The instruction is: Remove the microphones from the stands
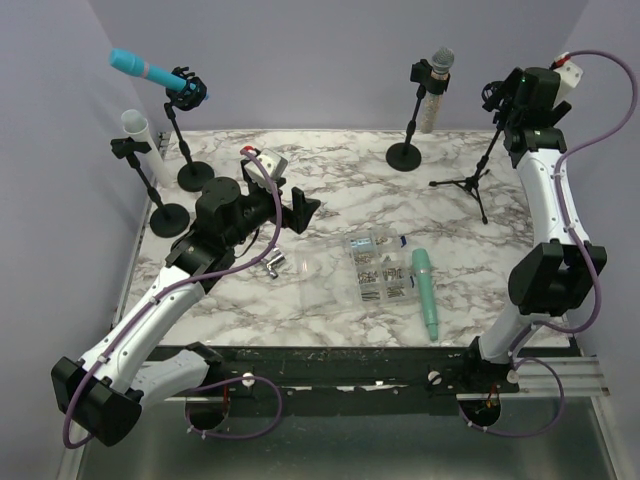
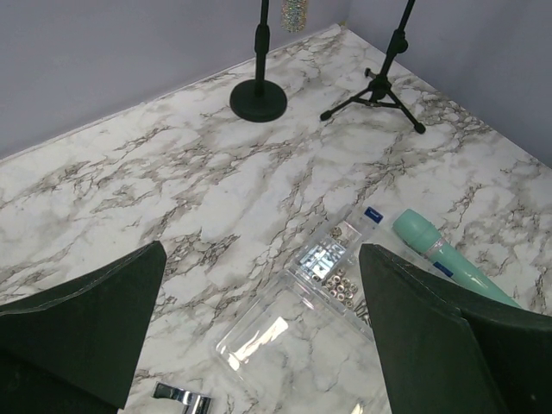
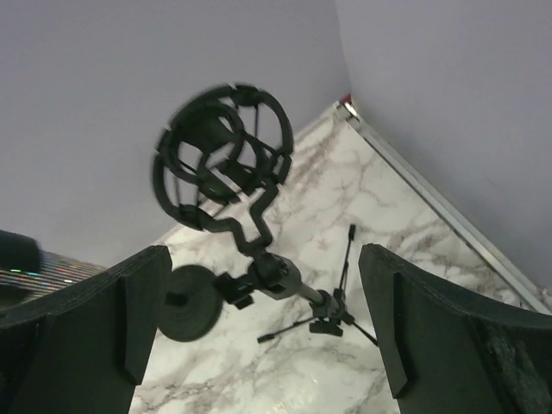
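Note:
A teal microphone (image 1: pixel 425 290) lies flat on the marble table, right of a clear box; it also shows in the left wrist view (image 2: pixel 444 259). A black tripod stand (image 1: pixel 470 180) at the back right carries an empty round shock mount (image 3: pixel 220 155). My right gripper (image 1: pixel 497 103) is open and empty, high up just in front of that mount (image 3: pixel 259 332). My left gripper (image 1: pixel 305 210) is open and empty over the table's middle left (image 2: pixel 259 332). Three other stands hold microphones: a blue one (image 1: pixel 148 72), a white one (image 1: pixel 140 128) and a grey-headed one (image 1: pixel 435 80).
A clear plastic parts box (image 1: pixel 378 268) with its lid open lies mid-table, also in the left wrist view (image 2: pixel 319 285). A small shiny metal piece (image 1: pixel 274 264) lies beside it. Round stand bases (image 1: pixel 404 155) (image 1: pixel 197 176) (image 1: pixel 168 219) stand along the back and left. Walls close in on three sides.

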You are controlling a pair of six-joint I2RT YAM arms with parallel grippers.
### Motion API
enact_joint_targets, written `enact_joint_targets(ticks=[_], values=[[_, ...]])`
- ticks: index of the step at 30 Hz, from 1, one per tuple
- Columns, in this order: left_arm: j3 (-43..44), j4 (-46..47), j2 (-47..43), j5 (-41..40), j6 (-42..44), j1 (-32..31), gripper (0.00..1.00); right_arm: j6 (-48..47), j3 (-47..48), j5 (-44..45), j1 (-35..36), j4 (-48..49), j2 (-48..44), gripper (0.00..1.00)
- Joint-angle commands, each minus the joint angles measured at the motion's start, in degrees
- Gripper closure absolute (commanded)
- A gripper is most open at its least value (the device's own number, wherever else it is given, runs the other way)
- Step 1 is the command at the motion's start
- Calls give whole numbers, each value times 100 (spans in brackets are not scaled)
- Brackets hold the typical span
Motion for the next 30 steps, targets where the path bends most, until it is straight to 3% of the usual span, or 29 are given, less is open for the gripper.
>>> enact_joint_targets(ticks=[1, 13, 19, 30], values=[[145, -3, -34, 109, -4, 44, 2, 182, -352, -135, -122, -463, 277, 3], [151, -12, -25, 146, -30, 39, 1, -75, 355, -228, -123, -585, -94, 3], [150, -3, -9, 185, -56, 38, 2, -92, 48, 111, -125, -488, -83, 3], [159, -12, 1, 196, -65, 38, 2, 18, -638, 189, -121, -359, 51, 11]])
